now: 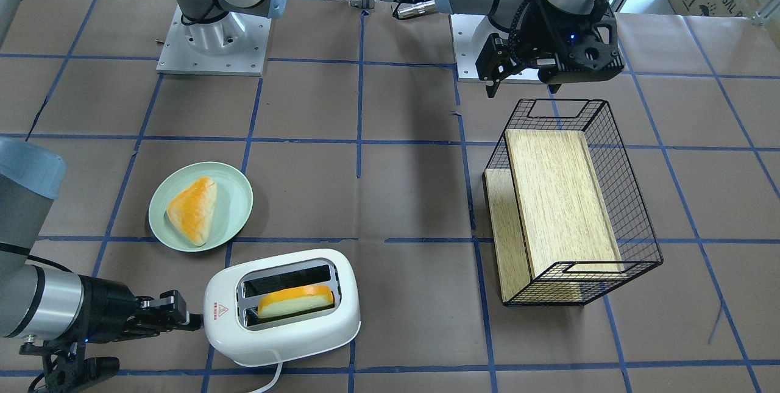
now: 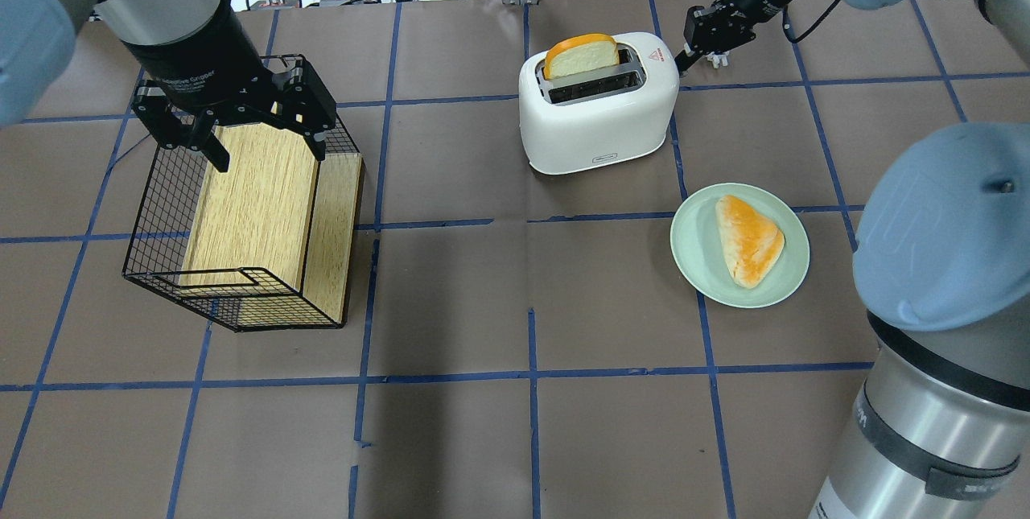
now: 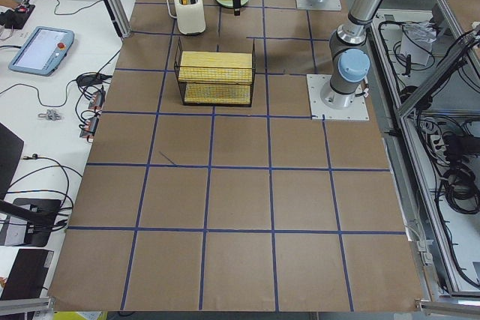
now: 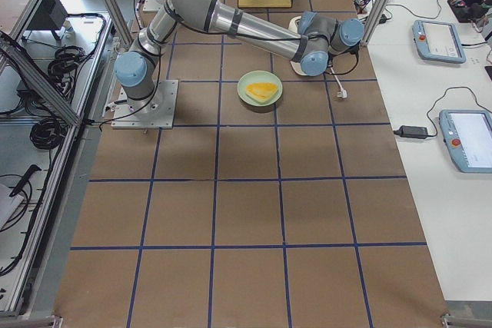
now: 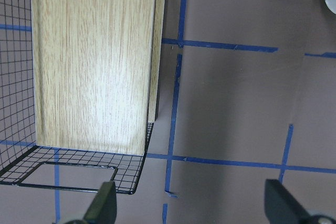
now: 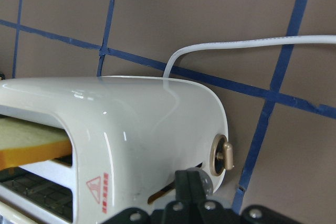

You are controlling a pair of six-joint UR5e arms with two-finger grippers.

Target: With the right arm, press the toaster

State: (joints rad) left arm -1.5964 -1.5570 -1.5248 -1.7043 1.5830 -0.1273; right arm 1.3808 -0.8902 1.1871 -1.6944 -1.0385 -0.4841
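From overhead, bare table lies open around the toaster [image 2: 599, 113] from 5 to 7 o'clock. The green plate [image 2: 740, 245] sits near at 4, the wire basket [image 2: 241, 221] well apart around 8. The right gripper [image 2: 685, 60] crowds its 2 o'clock end.

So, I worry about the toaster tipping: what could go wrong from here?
The right hand sits at one end of the toaster, so a press that goes sideways rather than down might slide or tilt it. The bread slice stands high out of the toaster and could lean or jam going down.
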